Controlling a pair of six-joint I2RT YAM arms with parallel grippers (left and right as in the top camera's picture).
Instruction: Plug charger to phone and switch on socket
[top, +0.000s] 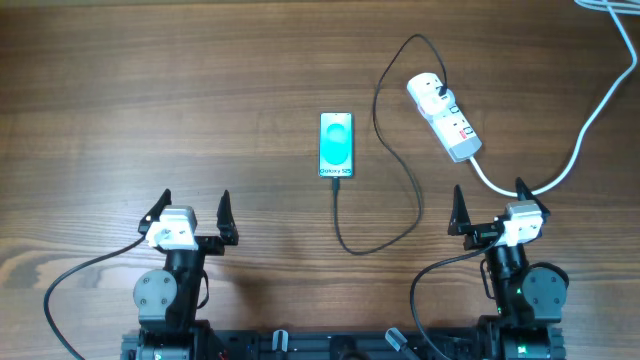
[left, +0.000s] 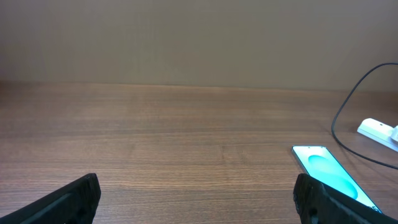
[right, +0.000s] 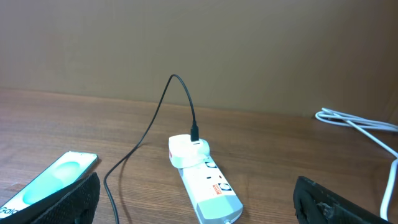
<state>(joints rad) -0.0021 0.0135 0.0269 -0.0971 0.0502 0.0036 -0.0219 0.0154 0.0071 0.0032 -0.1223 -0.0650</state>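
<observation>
The phone (top: 336, 146) lies flat mid-table, its cyan-green screen lit and dark text at its near short edge. The charger (top: 413, 195), a thin black cable, runs from a white plug on the socket (top: 446, 118), loops toward me and ends at the phone's near edge; whether its tip is inserted does not show. The socket is a white strip with red switches, lying at an angle at the right. My left gripper (top: 195, 205) stands open left of the phone, holding nothing. My right gripper (top: 489, 196) is open just short of the socket (right: 208, 186), phone (right: 50, 180) at its left.
The socket's thick white cord (top: 590, 110) curves right past my right gripper and off the far right corner. In the left wrist view the phone (left: 326, 171) sits by the right finger (left: 323, 202), with bare wooden table (left: 186, 137) ahead.
</observation>
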